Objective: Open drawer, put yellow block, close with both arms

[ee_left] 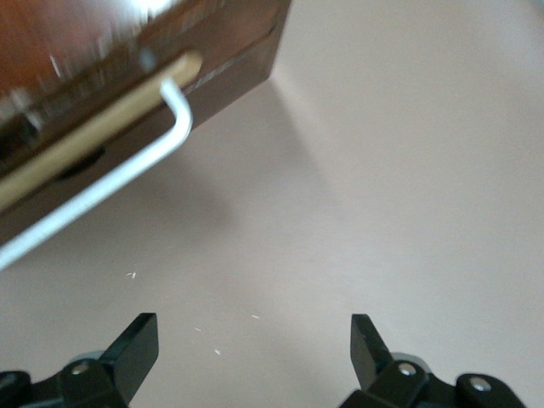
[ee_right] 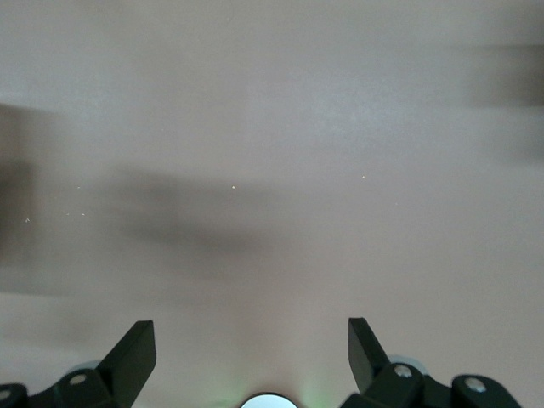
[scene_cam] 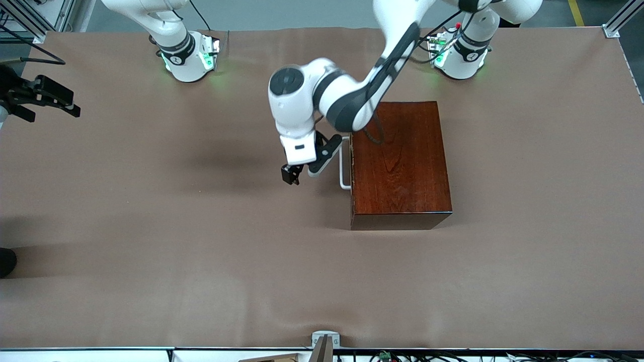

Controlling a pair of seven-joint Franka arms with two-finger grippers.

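Observation:
The dark mahogany box point(scene_cam: 402, 161) stands mid-table, and its drawer point(ee_left: 223, 75) looks pushed in. The drawer's white bar handle point(scene_cam: 344, 168) faces the right arm's end of the table. My left gripper point(scene_cam: 302, 175) hangs high over the table just in front of that handle point(ee_left: 102, 191). It is open, with nothing between its fingers point(ee_left: 140, 336). My right gripper point(scene_cam: 48, 103) waits over the table's edge at the right arm's end. It is open too, with only bare table under its fingers point(ee_right: 136, 344). The yellow block is out of view.
Brown table cover point(scene_cam: 201, 261) stretches around the box. The two arm bases point(scene_cam: 193, 58) point(scene_cam: 460, 58) stand along the edge farthest from the front camera. A small metal bracket point(scene_cam: 324, 338) sits at the nearest edge.

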